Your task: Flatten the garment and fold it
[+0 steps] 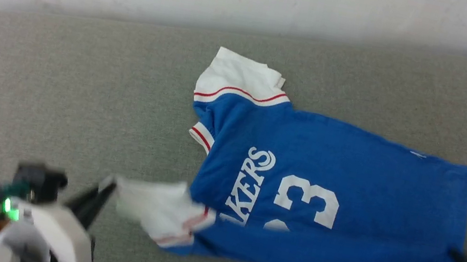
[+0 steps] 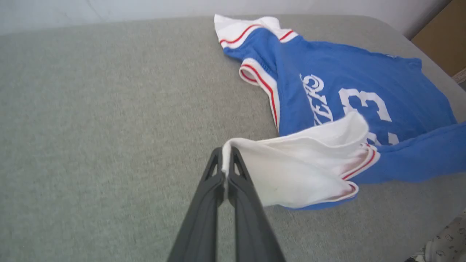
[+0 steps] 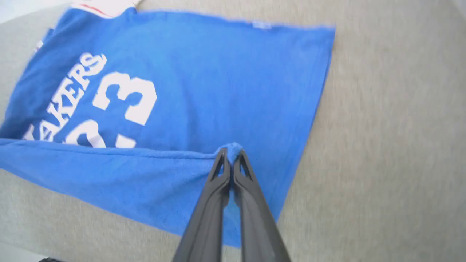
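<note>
Head view: the bright blue jersey T-shirt with white sleeve ends was found spread on the grey fabric worktop, near edge folded over.
Left wrist view: the left tool was seen pinching a white sleeve end.
Right wrist view: the right tool was seen pinching the blue folded edge.

- Garment: bright blue jersey, white print, white red-striped sleeve ends
- Spread sideways on the grey bench, collar leftward
- Near long edge lifted, folded over, seemingly hiding part of the print
</note>
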{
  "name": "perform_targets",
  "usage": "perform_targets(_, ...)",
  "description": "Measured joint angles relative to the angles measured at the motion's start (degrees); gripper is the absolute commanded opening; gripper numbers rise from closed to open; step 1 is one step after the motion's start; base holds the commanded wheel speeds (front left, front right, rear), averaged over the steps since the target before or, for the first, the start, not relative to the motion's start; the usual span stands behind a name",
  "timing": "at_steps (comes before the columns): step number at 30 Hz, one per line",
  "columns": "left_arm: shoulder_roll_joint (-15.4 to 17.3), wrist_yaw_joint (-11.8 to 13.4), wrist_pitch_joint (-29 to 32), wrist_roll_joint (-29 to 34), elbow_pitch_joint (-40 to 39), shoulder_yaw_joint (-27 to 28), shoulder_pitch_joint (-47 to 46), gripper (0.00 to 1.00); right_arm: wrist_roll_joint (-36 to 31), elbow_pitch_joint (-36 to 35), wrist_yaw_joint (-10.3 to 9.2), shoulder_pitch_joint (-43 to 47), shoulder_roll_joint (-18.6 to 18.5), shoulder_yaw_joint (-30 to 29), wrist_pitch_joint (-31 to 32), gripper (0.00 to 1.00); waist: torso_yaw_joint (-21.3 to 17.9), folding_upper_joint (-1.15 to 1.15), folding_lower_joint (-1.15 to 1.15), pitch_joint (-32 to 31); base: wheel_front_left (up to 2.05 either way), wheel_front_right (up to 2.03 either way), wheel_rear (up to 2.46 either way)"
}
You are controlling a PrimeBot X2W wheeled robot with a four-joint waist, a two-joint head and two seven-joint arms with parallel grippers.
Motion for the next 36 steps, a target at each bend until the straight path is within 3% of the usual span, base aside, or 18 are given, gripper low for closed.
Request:
perform_targets(7, -0.2, -4.4, 6.8, 8.3, 2.0, 3.3, -24.0, 0.0, 0.4, -1.8, 0.0, -28.8, -8.2, 8.5, 1.5, 0.0, -0.9, 0.0, 0.0, 3.6, 0.0, 0.0, 0.0)
perform_targets(11, -0.7, -8.5, 11.9, 11.8, 6.1, 5.3, -39.5, 0.0, -0.3, 3.0, 0.0, -48.4, -11.0, 15.1, 2.1, 0.0, -1.4, 0.0, 0.01, 6.4, 0.0, 0.0, 0.0)
perform_targets(17, -3.9, -13.6, 17.8, 17.8, 15.1, 6.9, -62.8, 0.0, -3.7, 16.8, 0.01, -75.8, -9.4, 20.3, -1.0, 0.0, -2.2, 0.0, 0.02, 12.2, 0.0, 0.0, 0.0)
perform_targets(21, -7.0, -15.0, 15.7, 23.3, 21.3, 8.2, -76.7, 0.0, -7.4, 26.2, 0.01, -89.5, -7.0, 21.9, -6.8, 0.0, -2.7, 0.0, 0.01, 16.4, 0.0, 0.0, 0.0)
perform_targets(28, -11.5, -17.2, 6.5, 29.9, 30.8, 8.3, -89.1, 0.0, -11.5, 39.0, 0.01, -100.0, -3.6, 24.6, -16.8, 0.0, -4.0, 0.0, 0.0, 22.1, 0.0, 0.0, 0.0)
perform_targets(36, -13.3, -22.0, -1.8, 30.0, 34.6, 6.8, -90.5, 0.0, -9.9, 43.7, 0.01, -101.4, -7.0, 31.0, -22.4, 0.0, -4.3, 0.0, 0.0, 28.5, 0.0, 0.0, 0.0)
